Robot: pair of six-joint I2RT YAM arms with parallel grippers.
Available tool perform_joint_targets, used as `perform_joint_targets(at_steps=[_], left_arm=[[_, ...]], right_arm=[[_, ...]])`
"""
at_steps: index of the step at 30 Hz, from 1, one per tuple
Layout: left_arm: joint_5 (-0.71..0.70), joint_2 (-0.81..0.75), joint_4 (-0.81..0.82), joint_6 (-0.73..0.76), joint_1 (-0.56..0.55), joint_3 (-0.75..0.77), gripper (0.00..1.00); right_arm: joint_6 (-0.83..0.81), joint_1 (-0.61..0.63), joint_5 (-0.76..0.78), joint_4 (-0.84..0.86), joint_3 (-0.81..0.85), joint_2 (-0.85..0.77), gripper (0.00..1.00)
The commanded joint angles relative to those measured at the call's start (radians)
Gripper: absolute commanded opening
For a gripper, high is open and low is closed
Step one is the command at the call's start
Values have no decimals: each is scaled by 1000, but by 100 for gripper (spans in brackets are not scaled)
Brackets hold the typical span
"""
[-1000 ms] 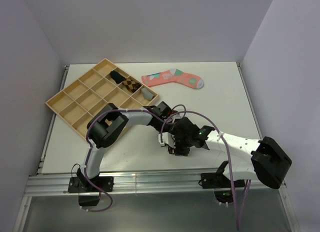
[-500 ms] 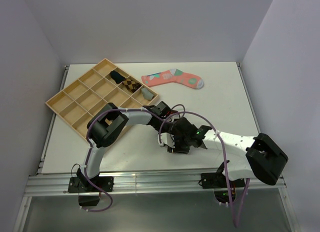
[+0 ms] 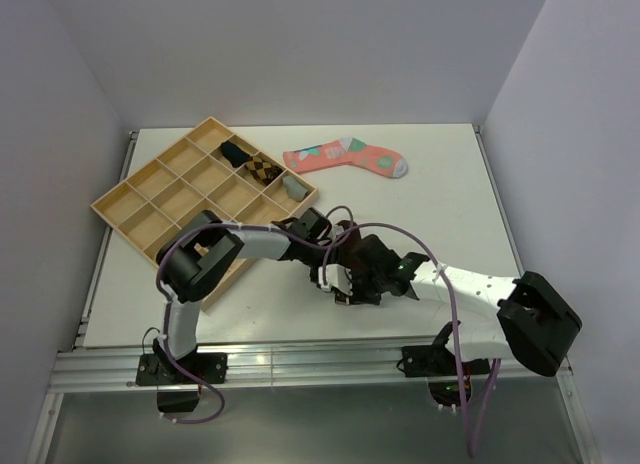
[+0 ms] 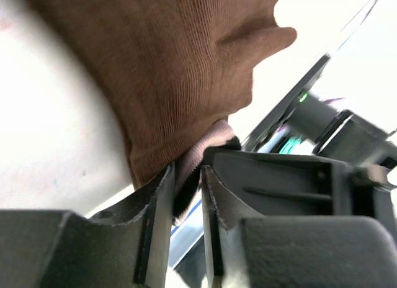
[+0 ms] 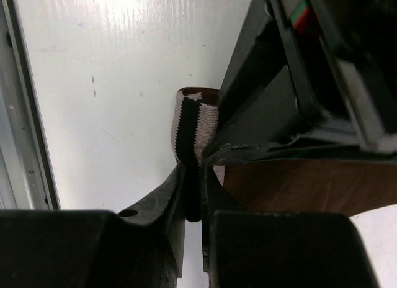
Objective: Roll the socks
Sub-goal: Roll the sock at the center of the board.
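Observation:
A brown sock (image 4: pixel 173 71) with a white-and-dark striped cuff (image 5: pixel 195 123) lies near the table's front middle. In the top view it is almost wholly hidden under the two wrists. My right gripper (image 5: pixel 194 167) is shut on the striped cuff, which stands up between its fingers. My left gripper (image 4: pixel 187 170) reaches in from the other side, its jaws a narrow gap apart with a fold of the cuff lying loosely between the tips. Both grippers meet at one spot, the left gripper (image 3: pixel 335 261) just behind the right gripper (image 3: pixel 352 286).
A wooden compartment tray (image 3: pixel 150 199) sits at the back left and holds a dark roll (image 3: pixel 235 152), a checkered roll (image 3: pixel 262 168) and a grey rolled sock (image 3: pixel 292 187). A pink patterned sock (image 3: pixel 345 157) lies flat behind the arms. The table's metal front rail (image 5: pixel 25 114) is close.
My right gripper has closed on the striped cuff. My left gripper's jaws have parted slightly, and the left arm's elbow has swung to the left.

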Motion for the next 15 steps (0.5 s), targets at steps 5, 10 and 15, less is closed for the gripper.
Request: perform_joint_targets(at_steps=[5,10,15], left_arm=[[-188,-179,443,-304,5,-162,30],[-296,-235,540,-338,5,-250,31],[-441,-308,586,-295,2,-324,30]], right_arm=[[-9,-111,-152,-40,17,-4,8],[-81,-237,-287,-184,106,83,7],[-193,-342,-403,-352,217,250,7]])
